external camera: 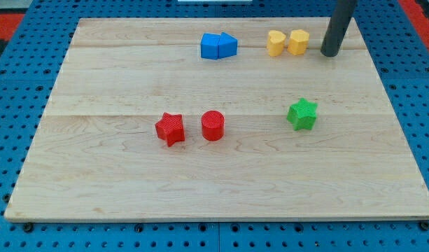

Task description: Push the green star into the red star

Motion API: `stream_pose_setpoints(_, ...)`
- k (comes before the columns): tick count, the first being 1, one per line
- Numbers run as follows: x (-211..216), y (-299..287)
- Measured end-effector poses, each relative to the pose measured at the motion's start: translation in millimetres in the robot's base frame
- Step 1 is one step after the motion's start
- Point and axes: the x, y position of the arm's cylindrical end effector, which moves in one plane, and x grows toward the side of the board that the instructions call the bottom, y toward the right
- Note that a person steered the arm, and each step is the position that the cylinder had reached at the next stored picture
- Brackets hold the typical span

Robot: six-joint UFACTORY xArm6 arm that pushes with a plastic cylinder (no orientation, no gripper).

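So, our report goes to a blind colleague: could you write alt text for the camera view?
A green star sits on a wooden board, with a red cylinder between it and the red star to the view's left. My tip rests at the view's top right, beside two yellow blocks; two blue blocks lie further left.

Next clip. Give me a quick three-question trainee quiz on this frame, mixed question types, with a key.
1. True or false: the green star touches the red star.
2. Which block lies between those two stars? A) red cylinder B) blue block C) yellow block
3. Where is my tip relative to the yellow blocks?

Key:
1. False; they sit well apart.
2. A.
3. Just to the view's right of them, near the board's top edge, above the green star in the view.
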Motion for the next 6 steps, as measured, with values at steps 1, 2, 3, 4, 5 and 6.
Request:
stream_pose_setpoints(1,58,-14)
stream_pose_setpoints(2,124,-47)
stream_pose_setpoints(3,172,-48)
stream_pose_setpoints(4,187,-148)
stream_pose_setpoints(5,187,-252)
stream_pose_setpoints(6,196,-263)
